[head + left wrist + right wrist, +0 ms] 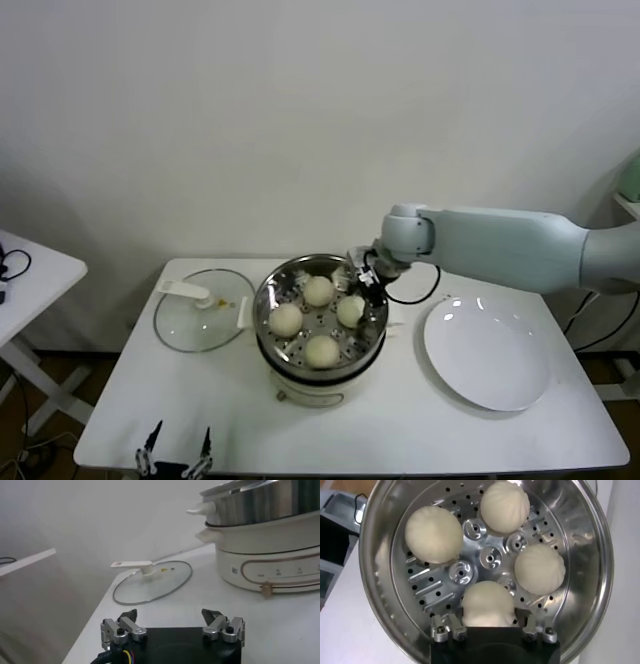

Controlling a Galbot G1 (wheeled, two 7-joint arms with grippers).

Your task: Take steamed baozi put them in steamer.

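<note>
The steel steamer (266, 300) sits on its white cooker base mid-table. Four baozi (318, 290) (286, 319) (322, 350) lie on its perforated floor; they also show in the right wrist view (434, 534) (504, 506) (539, 568). My right gripper (361, 287) reaches in over the far right rim. Its fingers (461, 622) are open around one of the baozi (487, 605), which sits low at the steamer floor (350, 310). My left gripper (175, 458) is parked, open and empty, at the table's front left edge; it also shows in the left wrist view (171, 617).
The glass lid (195, 318) with a white handle lies flat left of the steamer. A white plate (490, 355) lies to its right. The cooker base (270, 555) stands right of the left gripper. A second white table (30, 275) is at far left.
</note>
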